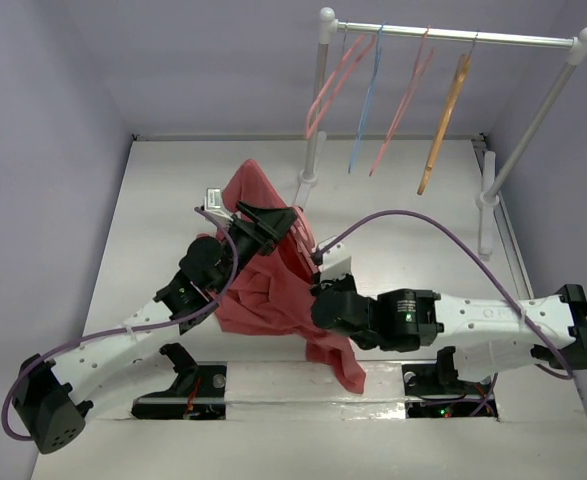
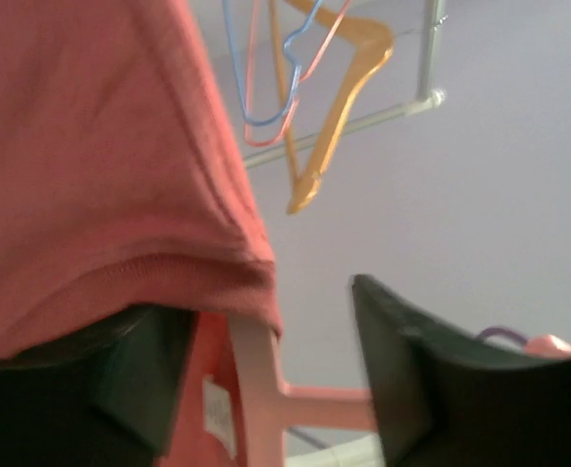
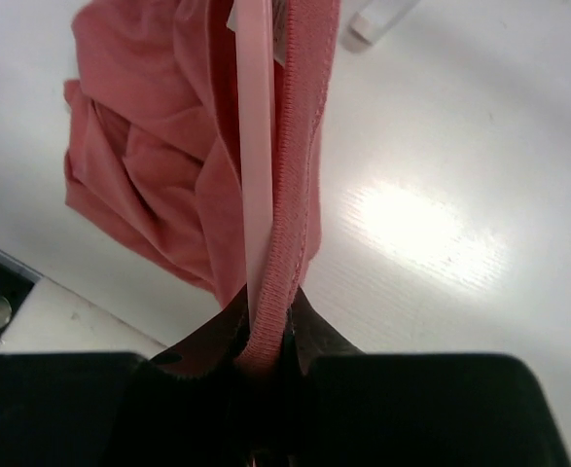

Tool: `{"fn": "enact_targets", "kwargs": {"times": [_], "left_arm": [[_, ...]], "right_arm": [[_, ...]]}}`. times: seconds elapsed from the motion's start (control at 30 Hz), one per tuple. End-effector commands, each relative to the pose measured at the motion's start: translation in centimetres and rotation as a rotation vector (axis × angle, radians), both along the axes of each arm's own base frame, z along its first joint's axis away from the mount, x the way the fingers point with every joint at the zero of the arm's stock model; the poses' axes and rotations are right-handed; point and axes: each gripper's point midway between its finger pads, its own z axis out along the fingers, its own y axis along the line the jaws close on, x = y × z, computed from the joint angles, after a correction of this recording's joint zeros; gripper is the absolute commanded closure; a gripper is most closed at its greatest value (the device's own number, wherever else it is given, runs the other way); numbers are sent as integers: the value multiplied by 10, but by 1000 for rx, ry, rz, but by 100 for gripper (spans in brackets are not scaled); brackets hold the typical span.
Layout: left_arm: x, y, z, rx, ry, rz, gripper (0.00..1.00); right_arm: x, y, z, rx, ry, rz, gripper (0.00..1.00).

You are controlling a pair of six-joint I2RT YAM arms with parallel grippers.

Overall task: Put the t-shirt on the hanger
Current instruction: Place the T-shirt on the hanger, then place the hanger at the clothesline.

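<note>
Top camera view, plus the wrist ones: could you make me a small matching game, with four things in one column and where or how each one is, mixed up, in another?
Things:
1. t-shirt
2. orange hanger
3. blue wire hanger
4. right tool

States:
A. on the rail, farthest right
B. shut on the t-shirt's collar
C. hanging between pink wire hangers
D. salmon-red, bunched between the two arms

Pairs: 1-D, 2-A, 3-C, 4-B

Overhead rear view; both wrist views close on t-shirt (image 1: pixel 273 297)
</note>
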Motion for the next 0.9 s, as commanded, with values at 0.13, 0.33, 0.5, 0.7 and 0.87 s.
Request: {"fn": "enact_targets", "kwargs": {"times": [0.13,0.33,0.5,0.7,0.87], "left_arm": [[-10,20,28,173,-141,46,7],[-22,51,58,301,-236,116,1],[-33,73,73,361,-280,153,1],[-52,88,77,432,-339,135,1],[-67,102,71,482,-410,129,1]], "right_arm": [[-24,-57,-9,36,189,-83,100],[-45,-117,-27,63,351,-194,100],[-63,-130,-35,42,462,-201,100],[-77,-161,-55,-56,555,-332,100],[-73,-172,-46,41,582,-351,100]]}}
